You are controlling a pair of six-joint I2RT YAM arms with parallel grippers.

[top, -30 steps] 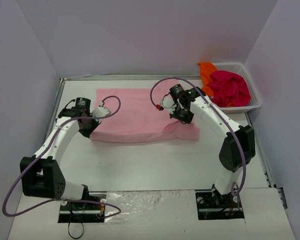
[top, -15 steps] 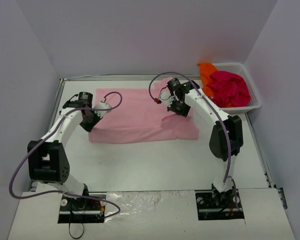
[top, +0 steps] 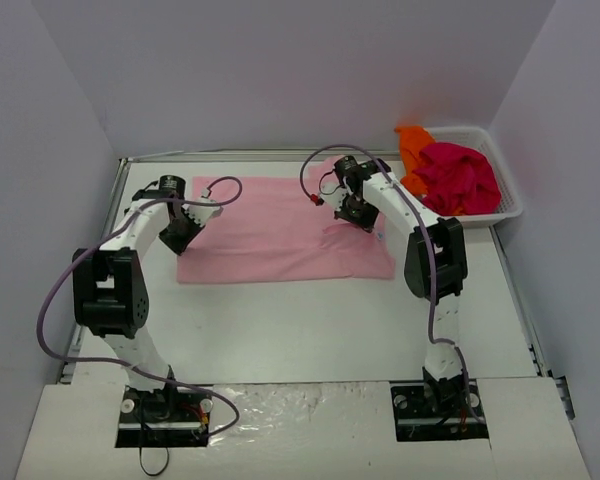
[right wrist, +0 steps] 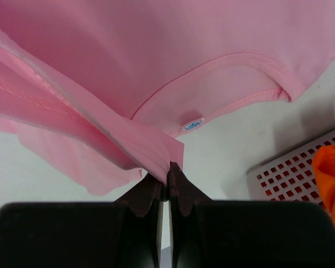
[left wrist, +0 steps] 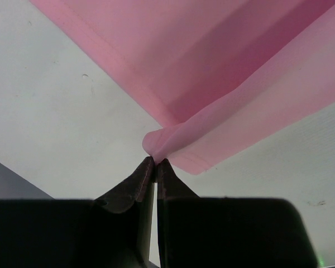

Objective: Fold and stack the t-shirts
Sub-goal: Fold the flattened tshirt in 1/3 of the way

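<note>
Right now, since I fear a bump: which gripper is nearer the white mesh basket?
Right. The right gripper pinches an edge of the pink t-shirt just left of the basket; the left gripper grips the shirt's opposite end.

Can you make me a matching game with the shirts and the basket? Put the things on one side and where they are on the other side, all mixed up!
Things:
1. pink shirt
2. red shirt
3. orange shirt
4. basket

Places:
A. at the far right corner of the table
B. lying on the table, pinched by both arms' fingers
C. bunched up inside the basket
D. poking over the basket's left end

Pairs: 1-B, 2-C, 3-D, 4-A
</note>
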